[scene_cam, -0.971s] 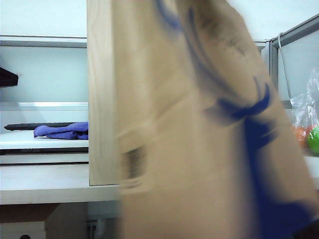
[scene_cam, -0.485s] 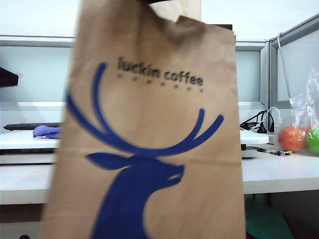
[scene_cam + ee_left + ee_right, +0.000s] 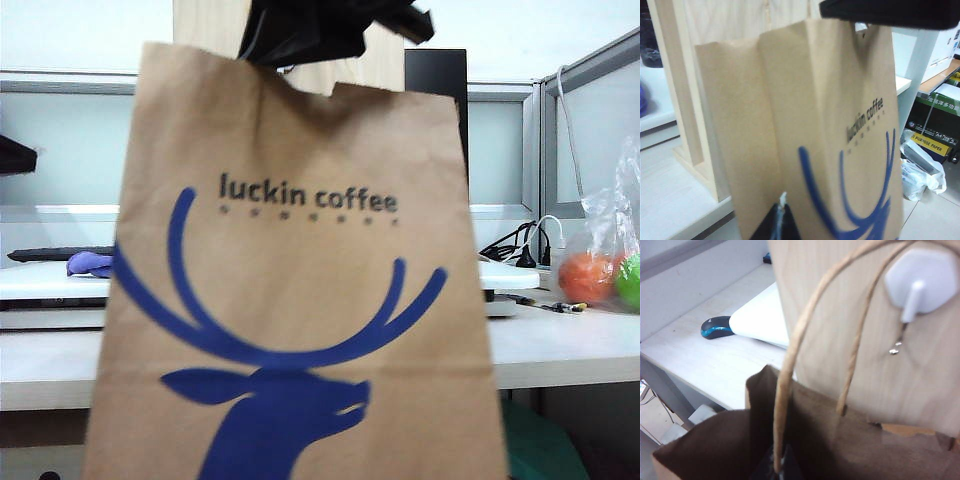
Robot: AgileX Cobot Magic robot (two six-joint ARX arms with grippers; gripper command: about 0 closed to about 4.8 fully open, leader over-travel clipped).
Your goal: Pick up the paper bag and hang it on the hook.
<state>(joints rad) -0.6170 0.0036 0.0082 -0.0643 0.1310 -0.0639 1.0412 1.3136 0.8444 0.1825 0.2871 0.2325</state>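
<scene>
My right gripper [image 3: 330,30], jaws pinched on the handles, holds the paper bag [image 3: 300,300] hanging upright before the board, handle loops [image 3: 790,340] at nine o'clock of the hook [image 3: 920,282]; left gripper at the exterior view's left edge.

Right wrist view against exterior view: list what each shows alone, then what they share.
Right wrist only: the white hook on its board, the bag's handles looping up beside it, a mouse on the desk.
Exterior only: the deer logo and "luckin coffee" print, the right gripper at the bag's top edge, jaws hidden, and a plastic bag of balls.
Both: the paper bag raised in front of the board.
</scene>
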